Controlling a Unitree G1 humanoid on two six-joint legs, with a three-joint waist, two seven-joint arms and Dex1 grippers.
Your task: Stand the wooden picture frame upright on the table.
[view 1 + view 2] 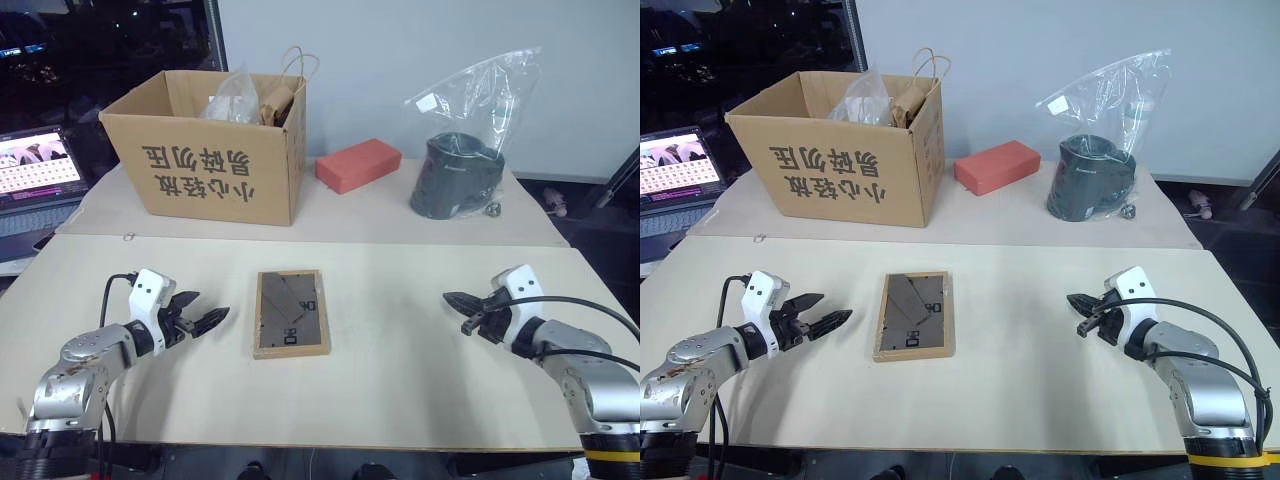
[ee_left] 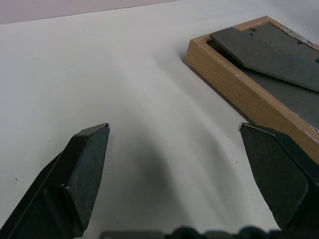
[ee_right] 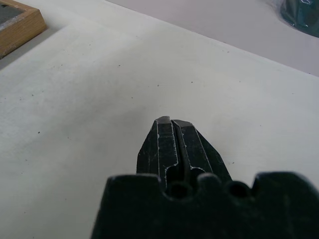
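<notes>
The wooden picture frame [image 1: 291, 312] lies flat on the table [image 1: 400, 380], face down, its dark grey back panel and folded stand facing up. Its light-wood edge also appears in the left wrist view [image 2: 239, 94] and a corner in the right wrist view [image 3: 17, 27]. My left gripper [image 1: 212, 318] hovers just left of the frame, open, with nothing between its fingers [image 2: 84, 169]. Well to the right of the frame, my right gripper [image 1: 452, 298] is shut and empty, pointing toward it.
Behind the frame, on the back table, stand a cardboard box [image 1: 205, 150] with bags inside, a red brick-like block [image 1: 358, 163] and a dark pot in a clear plastic bag [image 1: 458, 170]. A laptop [image 1: 38, 165] sits at far left.
</notes>
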